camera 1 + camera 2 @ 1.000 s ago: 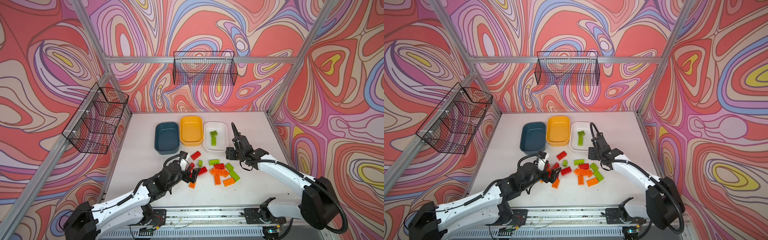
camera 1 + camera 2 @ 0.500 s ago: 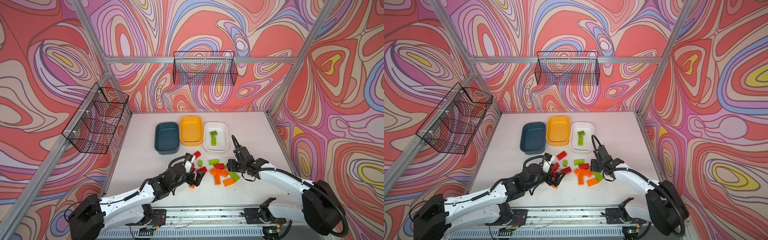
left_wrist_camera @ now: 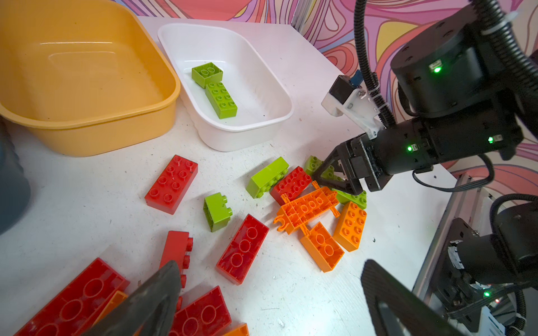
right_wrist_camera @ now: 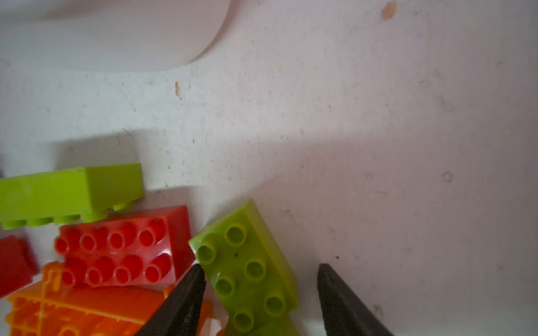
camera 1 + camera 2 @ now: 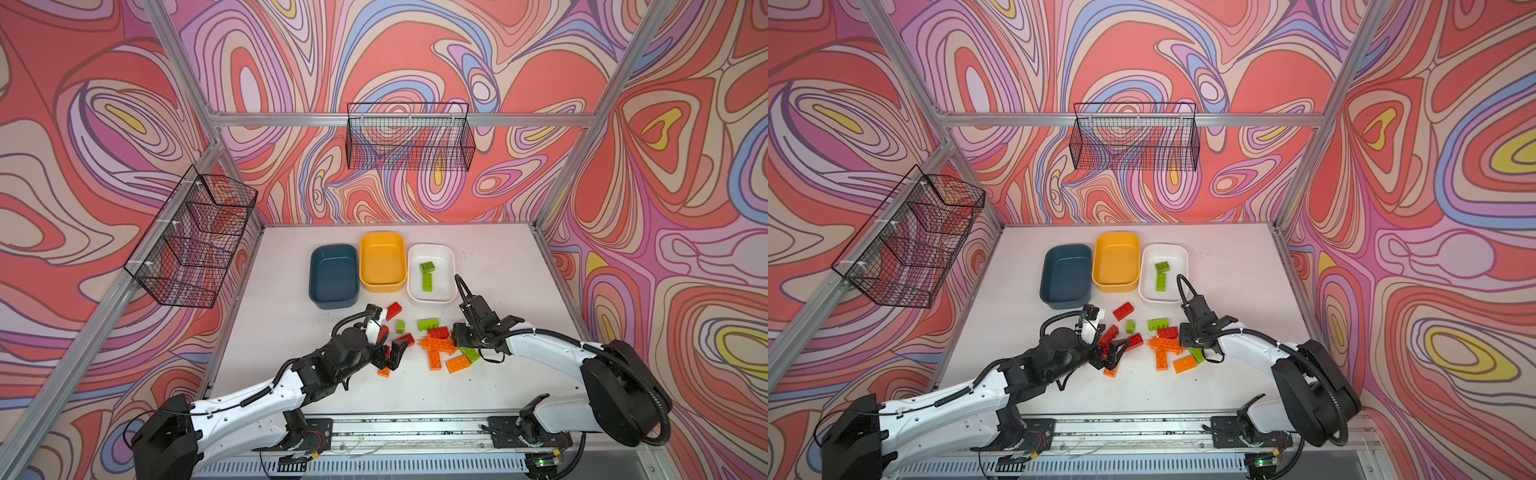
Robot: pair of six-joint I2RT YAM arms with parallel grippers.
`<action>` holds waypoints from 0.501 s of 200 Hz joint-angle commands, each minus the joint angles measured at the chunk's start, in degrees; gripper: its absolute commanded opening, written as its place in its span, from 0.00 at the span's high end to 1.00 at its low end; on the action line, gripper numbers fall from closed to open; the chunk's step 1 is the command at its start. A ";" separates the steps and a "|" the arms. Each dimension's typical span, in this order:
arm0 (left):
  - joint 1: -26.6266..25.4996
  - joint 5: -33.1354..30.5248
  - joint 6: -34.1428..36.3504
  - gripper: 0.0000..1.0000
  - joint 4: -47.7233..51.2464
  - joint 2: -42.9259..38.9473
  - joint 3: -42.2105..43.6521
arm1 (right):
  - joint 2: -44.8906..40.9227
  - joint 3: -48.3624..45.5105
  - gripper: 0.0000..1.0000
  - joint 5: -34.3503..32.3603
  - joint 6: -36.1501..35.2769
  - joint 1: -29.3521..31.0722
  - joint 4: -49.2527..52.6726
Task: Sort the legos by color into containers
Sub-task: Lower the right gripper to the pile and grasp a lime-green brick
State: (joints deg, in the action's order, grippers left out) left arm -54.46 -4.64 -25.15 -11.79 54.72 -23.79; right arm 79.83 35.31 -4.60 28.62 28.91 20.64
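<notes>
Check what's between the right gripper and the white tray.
Right wrist view: past the green brick that the right gripper straddles, only bare table up to the white tray.

Loose legos lie scattered on a white table in front of the trays.
The yellow tray sits at ten o'clock, and the white tray at twelve holds two lime bricks. At three o'clock the right gripper straddles a lime brick beside an orange plate. The left gripper spreads its fingers wide at six.
</notes>
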 commanded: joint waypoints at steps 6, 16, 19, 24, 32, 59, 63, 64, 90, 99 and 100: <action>-0.30 -1.20 -0.08 0.00 0.94 -0.26 0.60 | 1.86 0.07 0.45 -1.50 0.56 0.28 -1.09; -0.34 -1.53 0.18 0.00 1.07 -0.64 0.83 | 2.19 0.52 0.48 -1.98 0.42 0.27 -0.98; -0.30 -1.69 0.20 0.00 1.11 -0.85 0.94 | 2.24 0.59 0.49 -1.99 0.39 0.27 -0.90; -0.30 -1.92 0.27 0.00 1.14 -1.05 1.18 | 2.49 0.92 0.52 -2.37 0.31 0.28 -0.74; -0.32 -2.27 0.49 0.00 1.22 -1.34 1.33 | 2.69 1.30 0.56 -2.55 0.13 0.27 -0.49; -0.30 -2.91 0.71 0.00 1.68 -2.11 1.66 | 3.10 2.86 0.69 -3.11 -0.47 0.28 0.83; -0.37 -2.92 0.72 0.00 1.73 -2.25 1.65 | 2.91 3.06 0.69 -3.30 -0.50 0.27 1.09; -0.33 -2.96 0.72 0.00 1.75 -2.25 1.65 | 2.89 3.12 0.70 -3.39 -0.50 0.27 1.16; -0.31 -3.38 1.37 0.00 1.93 -2.34 1.67 | 0.11 6.04 0.73 -5.07 -0.74 0.27 4.10; -0.30 -3.53 1.58 0.00 1.95 -2.25 1.64 | -1.16 7.69 0.73 -5.63 -0.99 0.27 5.36; -0.30 -3.53 1.63 0.00 1.95 -2.25 1.64 | -1.29 7.90 0.73 -5.74 -1.01 0.27 5.50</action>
State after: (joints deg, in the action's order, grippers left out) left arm -54.46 -6.79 -24.69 -10.90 53.21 -22.76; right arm 81.89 38.85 -7.51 28.08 28.95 22.70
